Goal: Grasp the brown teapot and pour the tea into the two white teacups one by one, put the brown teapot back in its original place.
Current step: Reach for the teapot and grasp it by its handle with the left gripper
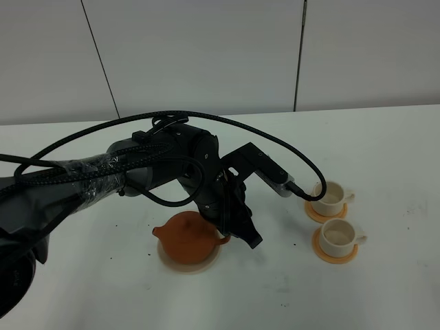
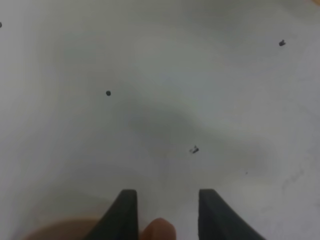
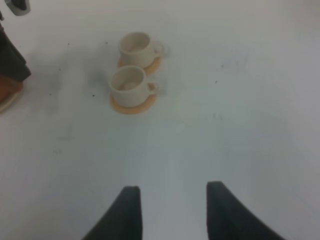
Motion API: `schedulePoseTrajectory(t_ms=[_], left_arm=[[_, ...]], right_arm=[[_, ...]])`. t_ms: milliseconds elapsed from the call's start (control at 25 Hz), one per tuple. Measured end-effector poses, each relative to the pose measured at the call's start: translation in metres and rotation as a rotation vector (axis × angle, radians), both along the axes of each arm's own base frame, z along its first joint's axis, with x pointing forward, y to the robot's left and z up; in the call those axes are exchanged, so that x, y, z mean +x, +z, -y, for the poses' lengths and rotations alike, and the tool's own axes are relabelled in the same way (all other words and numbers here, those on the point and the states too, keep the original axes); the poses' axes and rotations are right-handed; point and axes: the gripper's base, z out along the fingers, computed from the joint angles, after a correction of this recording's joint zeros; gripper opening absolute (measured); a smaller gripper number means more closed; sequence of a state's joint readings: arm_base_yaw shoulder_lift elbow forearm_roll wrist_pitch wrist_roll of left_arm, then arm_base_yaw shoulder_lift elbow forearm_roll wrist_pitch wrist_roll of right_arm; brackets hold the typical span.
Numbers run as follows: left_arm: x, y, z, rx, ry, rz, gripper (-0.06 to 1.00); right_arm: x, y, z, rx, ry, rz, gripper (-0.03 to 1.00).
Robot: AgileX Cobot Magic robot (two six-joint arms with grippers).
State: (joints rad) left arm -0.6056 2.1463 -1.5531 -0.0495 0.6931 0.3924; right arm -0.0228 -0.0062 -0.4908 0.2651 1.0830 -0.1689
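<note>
The left jaws stand partly open astride the loop handle point(image 2: 158, 231) of the brown teapot point(image 1: 187, 237), which sits upright on its beige trivet point(image 1: 173, 264). The right jaws hang open and empty above the tabletop point(image 3: 240, 125). Well apart from them, the far teacup point(image 1: 331, 195) and near teacup point(image 1: 337, 234) rest on orange coasters point(image 1: 337, 256).
</note>
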Motion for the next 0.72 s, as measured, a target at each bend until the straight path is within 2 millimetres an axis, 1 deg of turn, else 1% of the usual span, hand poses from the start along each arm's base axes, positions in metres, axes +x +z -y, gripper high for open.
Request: schedulePoseTrajectory(t_ms=[480, 720], left_arm=[[-0.0049, -0.0013, -0.0032, 0.037, -0.005, -0.055, 0.36], [-0.0074, -0.0019, -0.0048, 0.063, -0.054, -0.075, 0.36]], right_arm=[[0.0, 0.0, 0.0, 0.0, 0.0, 0.0, 0.3], [0.0, 0.0, 0.0, 0.0, 0.0, 0.0, 0.3]])
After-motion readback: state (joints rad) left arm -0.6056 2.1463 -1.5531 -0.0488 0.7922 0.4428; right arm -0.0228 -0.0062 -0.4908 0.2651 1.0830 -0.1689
